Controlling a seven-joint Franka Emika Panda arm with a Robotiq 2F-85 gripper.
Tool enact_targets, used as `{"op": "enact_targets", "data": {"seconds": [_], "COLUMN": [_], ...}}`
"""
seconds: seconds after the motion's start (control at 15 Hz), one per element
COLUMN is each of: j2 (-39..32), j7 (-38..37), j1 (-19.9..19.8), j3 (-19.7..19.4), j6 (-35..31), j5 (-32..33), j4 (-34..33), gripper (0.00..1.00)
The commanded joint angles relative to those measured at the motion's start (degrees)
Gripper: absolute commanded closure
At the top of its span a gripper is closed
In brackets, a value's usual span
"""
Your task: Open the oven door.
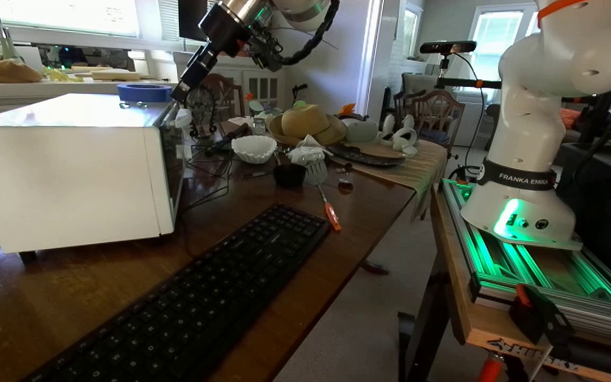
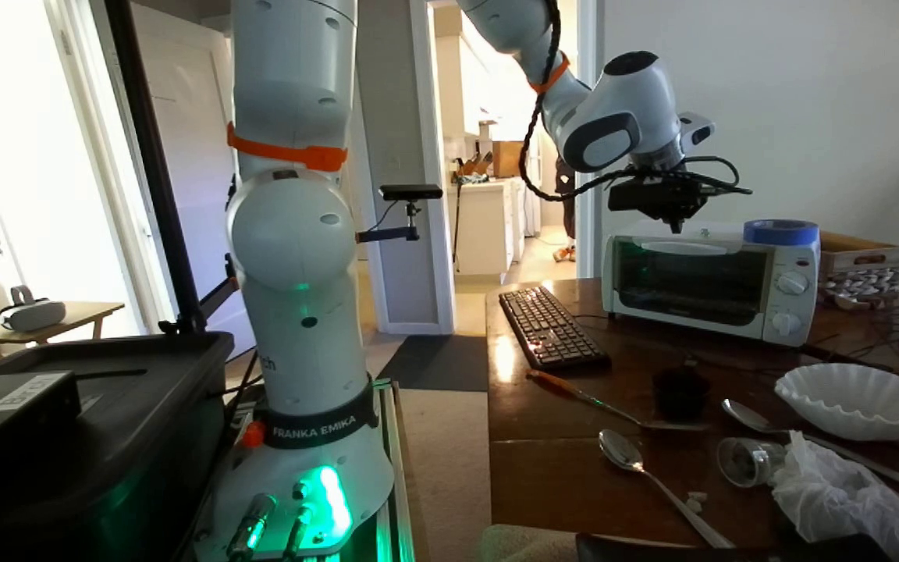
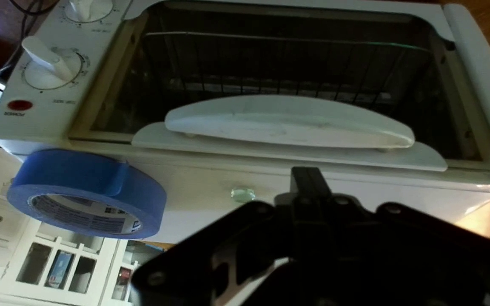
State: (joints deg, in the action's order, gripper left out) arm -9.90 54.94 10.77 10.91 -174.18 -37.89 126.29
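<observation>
The white oven (image 1: 67,180) stands on the table; it also shows in an exterior view (image 2: 785,269). Its oven door (image 2: 691,285) is shut, with dark glass and a pale frame. The door's white curved handle (image 3: 289,121) runs along the door's top edge and also shows in an exterior view (image 2: 684,247). My gripper (image 3: 306,174) is shut and empty, its fingertips together. In an exterior view the gripper (image 1: 180,94) points down at the oven's top front edge, near the handle. In the wrist view the fingertips sit beside the handle, apart from it in the picture.
A blue tape roll (image 3: 87,193) and a small glass pebble (image 3: 243,195) lie on the oven's top. A black keyboard (image 1: 220,286), dark cup (image 1: 289,174), white bowl (image 1: 254,148), spatula (image 1: 326,199) and cables are on the table. A basket (image 2: 859,261) stands beyond the oven.
</observation>
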Motion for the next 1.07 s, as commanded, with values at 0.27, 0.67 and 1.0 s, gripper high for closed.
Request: {"op": "enact_targets", "data": {"seconds": [0.27,0.67,1.0], "j2": [-1.3,-2.2,-2.0], "j7": [5.1,7.6,8.2], "j1": [-2.4,-3.7,-4.5], "j3": [2.4,3.7,4.4], "j6": [-0.4,0.3,1.2], "j5": [-4.9,-7.3,-8.4], "j4": [-0.1,-0.3,0.2], "gripper": [1.00,1.00,1.00]}}
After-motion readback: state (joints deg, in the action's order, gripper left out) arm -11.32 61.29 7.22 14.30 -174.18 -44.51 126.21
